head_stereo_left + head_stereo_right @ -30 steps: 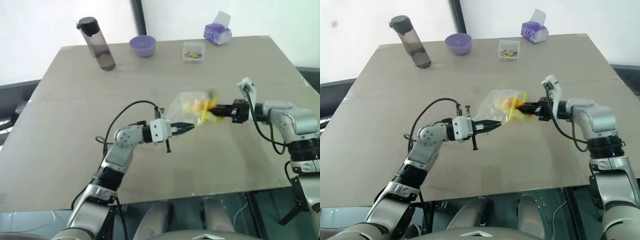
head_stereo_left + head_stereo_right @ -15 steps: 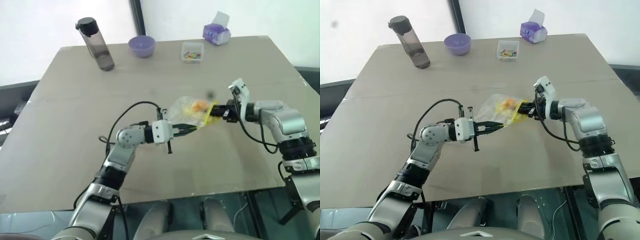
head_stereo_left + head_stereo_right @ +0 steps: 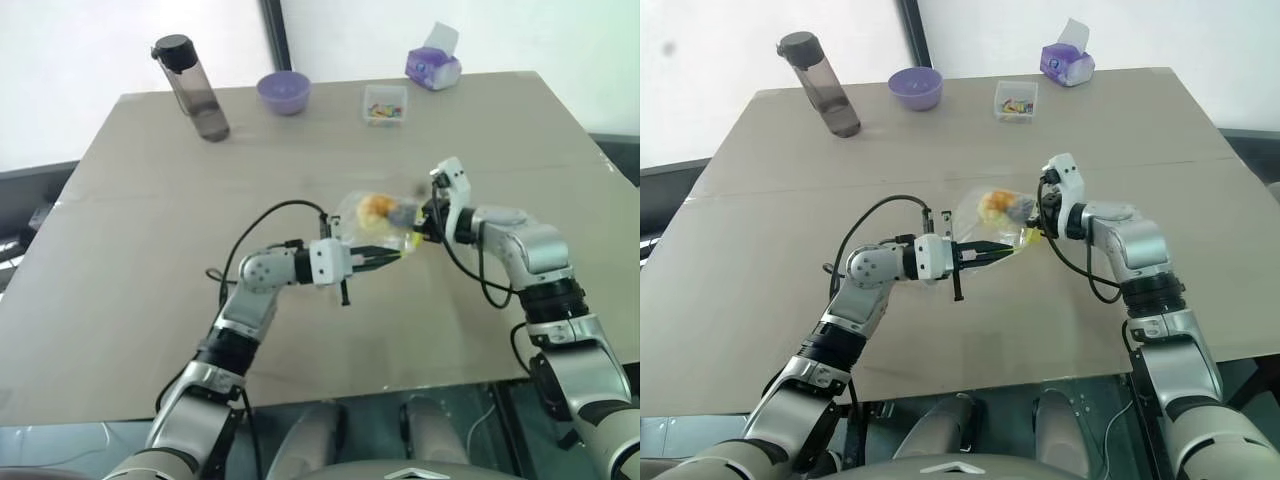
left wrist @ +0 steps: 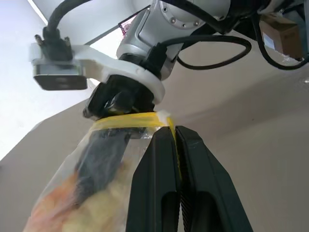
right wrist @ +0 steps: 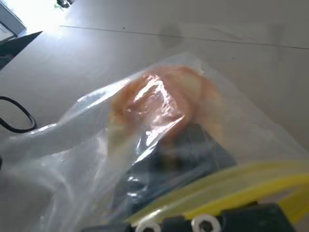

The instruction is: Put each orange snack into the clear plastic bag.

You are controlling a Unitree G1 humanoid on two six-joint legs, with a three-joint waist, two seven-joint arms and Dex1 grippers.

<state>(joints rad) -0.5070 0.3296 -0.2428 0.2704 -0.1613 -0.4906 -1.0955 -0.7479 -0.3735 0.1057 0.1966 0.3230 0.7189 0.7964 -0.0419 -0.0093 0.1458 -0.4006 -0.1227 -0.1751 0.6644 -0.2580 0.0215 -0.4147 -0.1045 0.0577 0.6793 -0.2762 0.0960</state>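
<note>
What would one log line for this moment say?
left fingers: shut on clear plastic bag | right fingers: inside bag | orange snack: in bag

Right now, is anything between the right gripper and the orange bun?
No. The right gripper reaches inside the clear bag, right behind the bun, as the right wrist view shows.

Silver arms, black cables, white wrists
</note>
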